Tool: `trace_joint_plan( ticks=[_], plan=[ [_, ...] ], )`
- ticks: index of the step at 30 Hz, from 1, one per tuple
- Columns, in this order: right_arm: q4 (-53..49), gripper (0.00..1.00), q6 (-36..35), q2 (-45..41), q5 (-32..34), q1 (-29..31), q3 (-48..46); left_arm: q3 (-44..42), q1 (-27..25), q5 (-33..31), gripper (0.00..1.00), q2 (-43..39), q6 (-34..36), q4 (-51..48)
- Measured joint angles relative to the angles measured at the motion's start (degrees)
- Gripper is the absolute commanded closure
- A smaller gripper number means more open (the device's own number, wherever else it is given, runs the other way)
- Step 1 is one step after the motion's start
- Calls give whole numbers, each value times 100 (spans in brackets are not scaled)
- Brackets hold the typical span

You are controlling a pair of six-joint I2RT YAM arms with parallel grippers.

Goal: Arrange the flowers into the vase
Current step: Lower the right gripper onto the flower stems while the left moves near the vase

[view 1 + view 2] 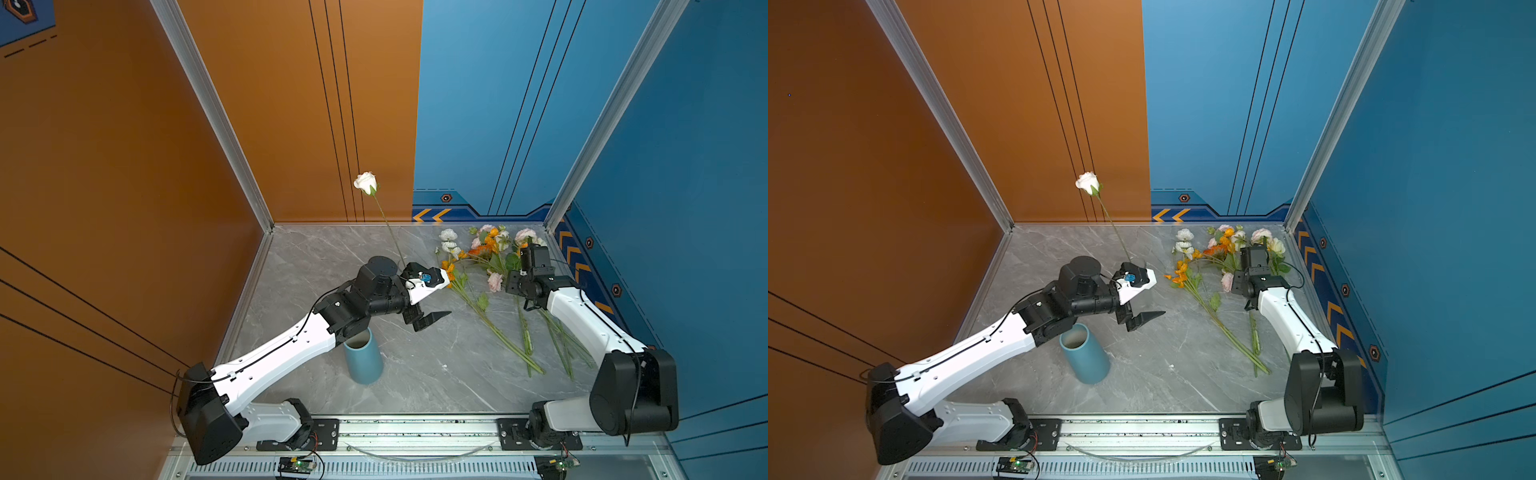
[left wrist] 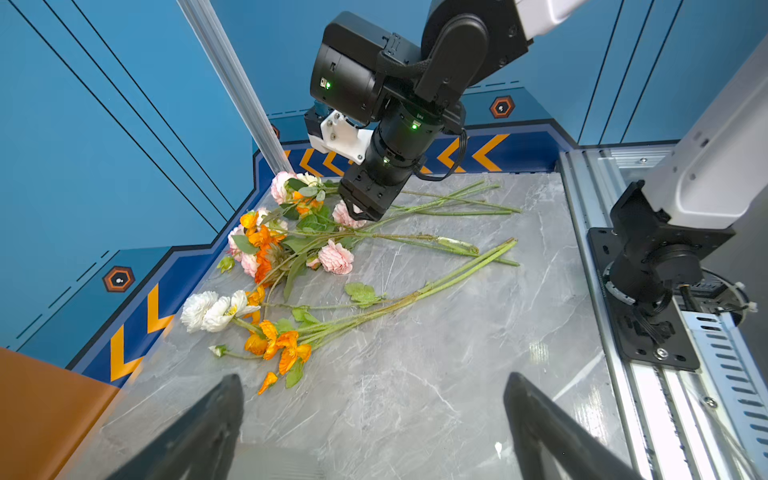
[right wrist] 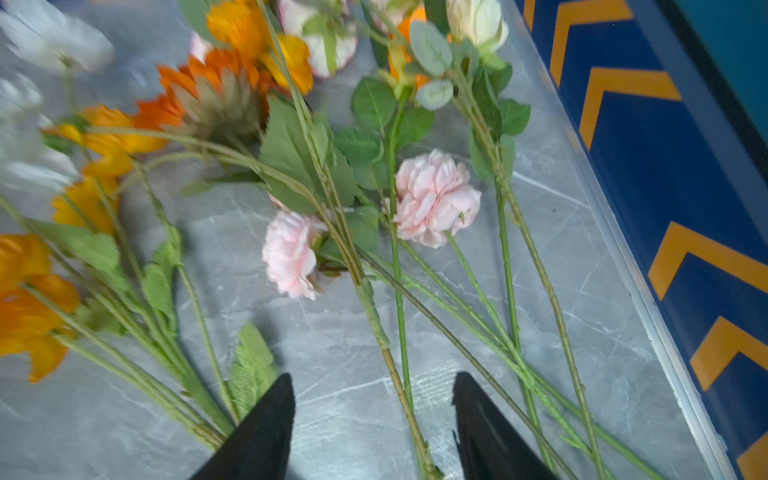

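Observation:
The flowers [image 1: 482, 253] lie in a loose pile at the back right of the table, stems fanning toward the front; they show in both top views [image 1: 1219, 253]. My right gripper [image 3: 374, 386] hangs low over the stems, open, with two thin green stems [image 3: 405, 399] running between its fingers, untouched. The left wrist view shows it [image 2: 359, 212] beside a pink bloom [image 2: 345, 214]. A white rose [image 1: 366, 183] stands up behind my left wrist, its stem's foot hidden. The blue vase [image 1: 365, 361] stands under my left forearm. My left gripper [image 1: 432, 320] is wide open and holds nothing.
Orange and blue walls close in the table on the left, back and right. An aluminium rail [image 1: 415, 428] with both arm bases runs along the front edge. Grey marble tabletop [image 1: 436, 374] stretches between the vase and the stems.

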Motion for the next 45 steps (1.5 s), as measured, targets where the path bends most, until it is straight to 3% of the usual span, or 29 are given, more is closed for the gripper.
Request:
trace_joint_plan(
  ticks=[5,19,31,39,45],
  plan=[
    [-96,60,-94,531,-107,0,0,-48,-42,-153,2,31,33,61],
    [-74,67,-96,1237,-258,-243,118,-57,-52,-170,2,31,92,81],
    [-66,80,-160,1405,-411,-269,262,-57,-52,-170,2,31,179,81],
    [-68,99,-271,1410,-452,-262,260,-57,-52,-170,2,31,195,81],
    [-72,100,-291,1405,-490,-262,262,-57,-52,-170,2,31,195,79]
  ],
)
